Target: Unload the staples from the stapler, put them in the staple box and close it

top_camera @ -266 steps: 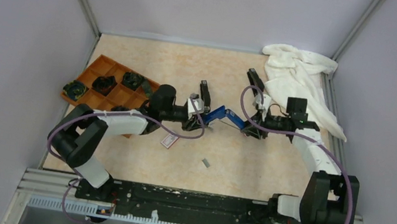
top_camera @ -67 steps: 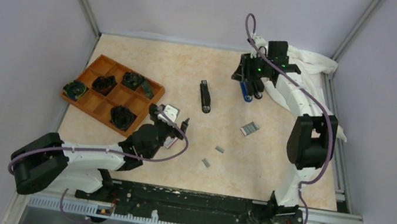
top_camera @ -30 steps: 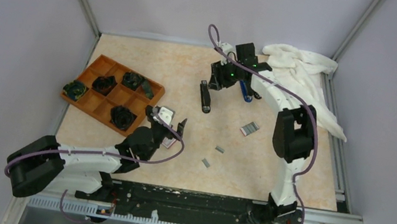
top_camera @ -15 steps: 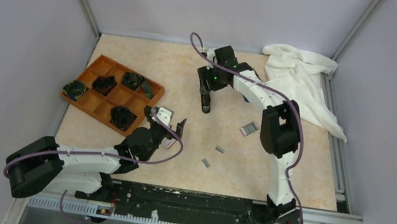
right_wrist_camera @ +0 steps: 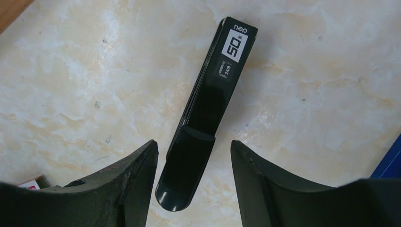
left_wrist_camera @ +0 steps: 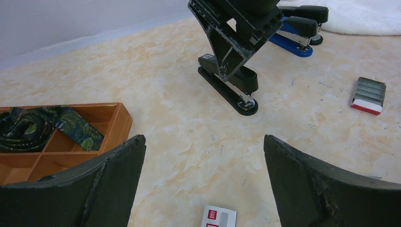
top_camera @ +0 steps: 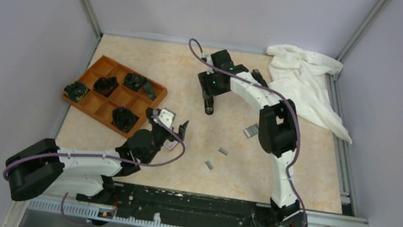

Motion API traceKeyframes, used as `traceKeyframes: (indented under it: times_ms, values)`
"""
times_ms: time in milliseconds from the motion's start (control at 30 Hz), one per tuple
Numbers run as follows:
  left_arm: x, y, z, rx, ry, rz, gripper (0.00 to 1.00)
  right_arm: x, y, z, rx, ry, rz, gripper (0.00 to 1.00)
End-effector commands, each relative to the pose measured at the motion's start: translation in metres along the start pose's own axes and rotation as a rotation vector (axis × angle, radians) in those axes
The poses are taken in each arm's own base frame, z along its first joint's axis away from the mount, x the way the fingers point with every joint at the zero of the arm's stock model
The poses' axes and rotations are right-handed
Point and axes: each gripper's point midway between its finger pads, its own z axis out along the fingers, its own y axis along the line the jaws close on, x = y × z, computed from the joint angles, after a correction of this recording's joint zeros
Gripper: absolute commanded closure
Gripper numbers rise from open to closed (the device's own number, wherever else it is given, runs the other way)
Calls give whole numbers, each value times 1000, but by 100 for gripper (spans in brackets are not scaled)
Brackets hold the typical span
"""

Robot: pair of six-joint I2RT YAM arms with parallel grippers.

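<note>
A: Black stapler is lying flat and closed on the table, toward 12 o'clock.
B: Right gripper?
A: Hovering right over it, claw spread, one finger each side of the body, not touching. Looks like it's lining up a grab, probably so the body can be steadied or lifted.
B: Left gripper?
A: Spread wide, gripping nothing, held fairly high at 7 o'clock from the stapler and facing it. My guess is it's standing ready to help open it.
B: Staples?
A: Loose strips are lying on the table at 5 o'clock from the stapler. Can't tell whether any are sitting inside.
</note>
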Motion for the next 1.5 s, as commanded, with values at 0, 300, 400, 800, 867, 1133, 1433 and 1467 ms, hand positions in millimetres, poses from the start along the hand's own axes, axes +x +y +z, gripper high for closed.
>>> traceKeyframes:
  times_ms: [0,300,400,800,867,1133,1433,1467]
  values:
    - [-10,1,-1,0,-41,-33,1,-18,2,-5,21,-40,10,41]
    - [-10,2,-1,-1,-41,-33,1,-6,0,2,59,4,-15,42]
    - [-10,2,-1,-1,-40,-33,1,-3,-2,3,77,15,-28,42]
    - [-11,2,-2,1,-45,-34,1,5,-11,4,129,45,-70,47]
    - [-11,2,-2,2,-45,-33,1,6,-11,4,133,48,-75,48]
    - [-11,2,-2,1,-47,-36,1,7,-13,4,142,54,-87,49]
    - [-11,2,-3,2,-49,-37,1,13,-14,7,142,73,-95,50]
    - [-11,3,-3,1,-49,-36,1,13,-14,8,142,75,-96,50]
